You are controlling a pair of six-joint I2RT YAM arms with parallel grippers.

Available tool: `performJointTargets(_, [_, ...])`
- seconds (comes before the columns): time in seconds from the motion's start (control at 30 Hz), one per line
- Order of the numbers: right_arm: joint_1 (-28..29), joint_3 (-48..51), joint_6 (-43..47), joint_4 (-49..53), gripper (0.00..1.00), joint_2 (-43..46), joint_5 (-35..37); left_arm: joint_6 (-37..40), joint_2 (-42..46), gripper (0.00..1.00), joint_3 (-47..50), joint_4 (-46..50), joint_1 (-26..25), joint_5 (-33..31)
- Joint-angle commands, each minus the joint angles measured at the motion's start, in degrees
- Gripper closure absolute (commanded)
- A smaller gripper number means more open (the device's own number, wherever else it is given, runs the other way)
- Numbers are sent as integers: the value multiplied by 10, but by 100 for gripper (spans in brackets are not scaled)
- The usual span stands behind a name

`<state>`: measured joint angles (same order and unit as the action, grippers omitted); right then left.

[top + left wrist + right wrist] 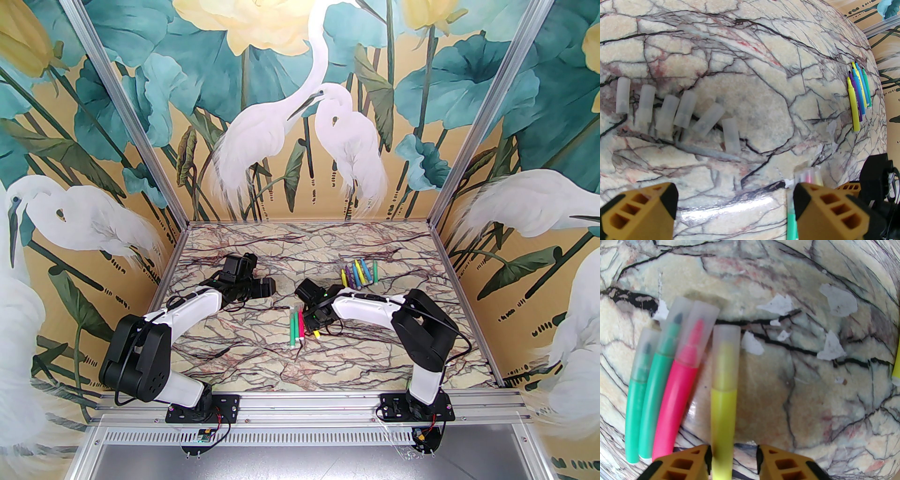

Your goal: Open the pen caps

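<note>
**More than half the caps are off, four remain**

Six loose caps (682, 110) lie in an uneven row on the surface (764, 70), ahead of the left pincer (733, 211) and a little to its left side. Far ahead and to its right lies a tight bundle of about six uncapped pens (857, 98) with bare tips. I judge this part of the work finished.

Four capped pens (656, 380) are left: two green, one pink and one yellow. The greens and the pink lie side by side, just left of the right pincer (733, 448). The yellow pen (723, 404) runs straight between its fingers, with the clear cap (725, 357) pointing away from it. The right pincer stands narrowly around this pen's body. One finger is almost at the pen, and a gap shows on the other side, so it is not yet pinching. The left pincer is spread wide and holds nothing.

The yellow cap seems to be the next one, then the other three.
</note>
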<state>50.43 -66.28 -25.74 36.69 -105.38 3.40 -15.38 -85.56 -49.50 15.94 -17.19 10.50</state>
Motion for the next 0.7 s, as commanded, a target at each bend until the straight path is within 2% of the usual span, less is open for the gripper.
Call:
performJointTargets(0.0, [11, -3, -5, 23, 61, -2, 14, 6, 3, 14, -6, -9, 3, 14])
performJointTargets(0.13, [17, 12, -11, 12, 63, 2, 2, 7, 3, 14, -4, -12, 3, 14])
performJointTargets(0.67, [19, -6, 2, 23, 77, -45, 29, 2, -2, 14, -7, -13, 3, 19])
